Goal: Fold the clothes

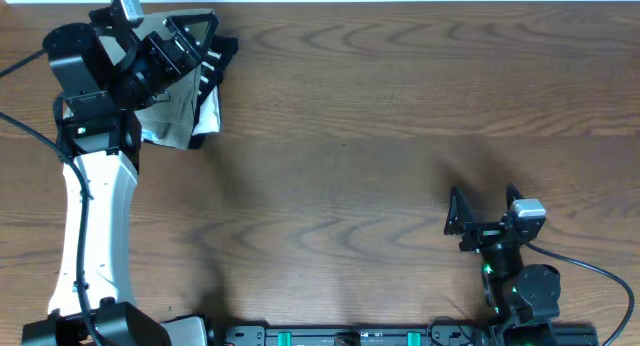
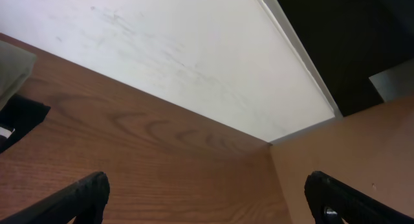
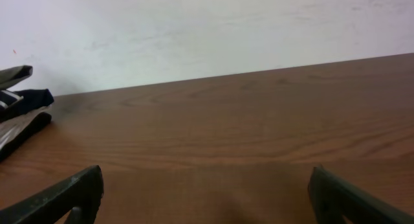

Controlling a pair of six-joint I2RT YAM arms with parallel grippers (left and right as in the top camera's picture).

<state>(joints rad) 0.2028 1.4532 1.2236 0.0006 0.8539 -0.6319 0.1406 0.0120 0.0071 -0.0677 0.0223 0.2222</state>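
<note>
The shorts [image 1: 170, 111] lie in a heap at the far left corner of the brown table [image 1: 380, 136]. The left arm [image 1: 95, 216] reaches over them and hides most of the heap, so only a grey-green patch shows from above. A black and white striped garment [image 1: 212, 74] sticks out from under the shorts on the side nearer the middle of the table.

The left gripper [image 2: 207, 195] is above that corner. Its two fingers are spread wide and nothing is between them. Its camera looks past the clothes to the table edge and a white wall [image 2: 181, 49].

The right gripper [image 3: 204, 188] is near the front right of the table, well apart from the clothes. Its fingers are also spread wide with nothing in them. A black cable [image 1: 590, 266] runs off behind it.
</note>
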